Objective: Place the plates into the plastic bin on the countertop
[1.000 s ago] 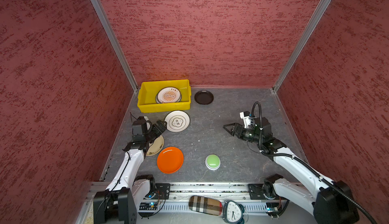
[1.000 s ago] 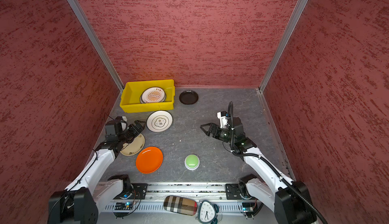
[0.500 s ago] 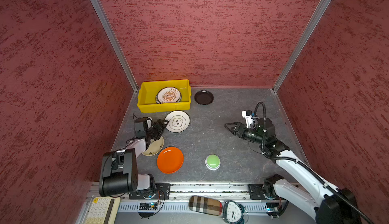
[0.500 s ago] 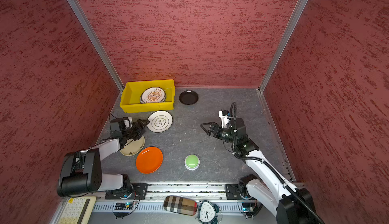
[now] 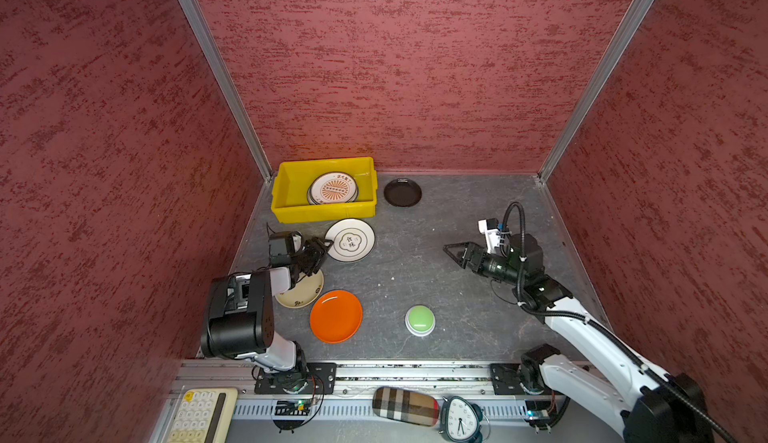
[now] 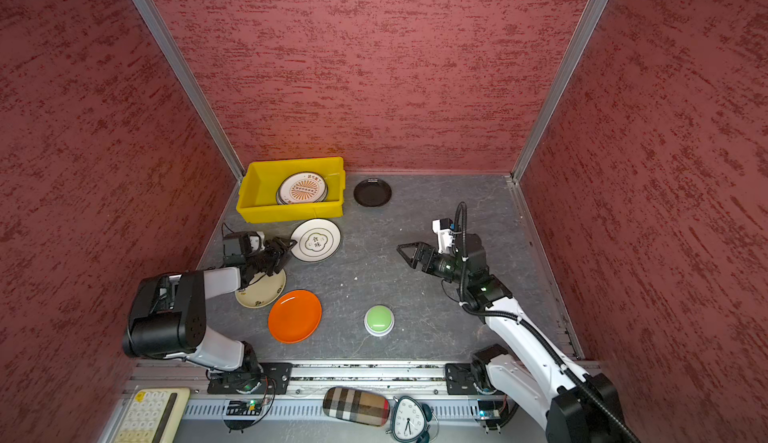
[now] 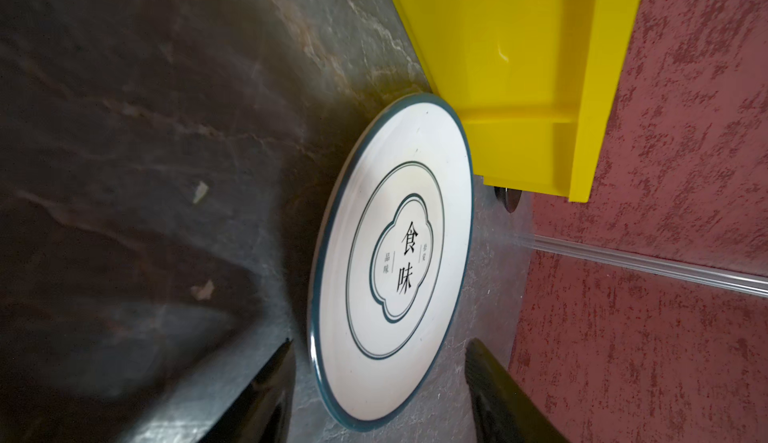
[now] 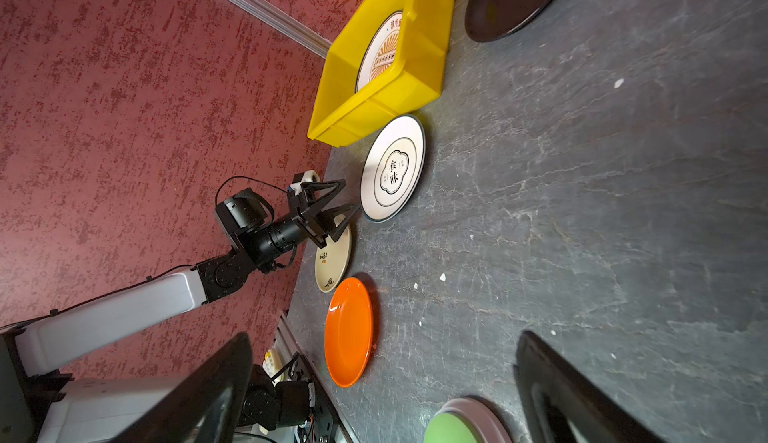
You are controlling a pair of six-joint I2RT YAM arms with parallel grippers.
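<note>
- Plates are lying partly sorted. A sunburst-printed plate (image 5: 333, 187) is sitting on what looks like a stack inside the plastic bin (image 5: 324, 213), at the back left corner of the worktop (image 5: 457, 303). Four are remaining outside.
- Green-rimmed plate (image 5: 350, 240) is lying flat just in front of the bin, its far rim close against the bin wall. The black plate (image 5: 402, 192) is lying beside the bin. The cream plate (image 5: 301, 295) and orange plate (image 5: 336, 316) are lying nearer the front.
- Left gripper (image 8: 351, 195) is closing in on the green-rimmed plate. Over the last second the arm has been folding low and reaching forward over the cream plate, and its fingers (image 7: 257, 395) have been narrowing from full spread.
- These fingers are standing partly apart, with the plate's near rim showing between them in the left wrist view. Contact cannot be confirmed.
- Assessment: a grasp on this plate is beginning, and lifting it over the bin wall is remaining.
- Right gripper (image 5: 451, 254) is hovering over mid-worktop with fingers spread wide, holding nothing and barely shifting.
- Writing: the green-rimmed plate is bearing large characters 食味 inside a lobed frame, and the small flanking characters are not reading clearly. The lettering on the printed plate and the numerals on the clock (image 5: 459, 422) are too small to read.
</note>
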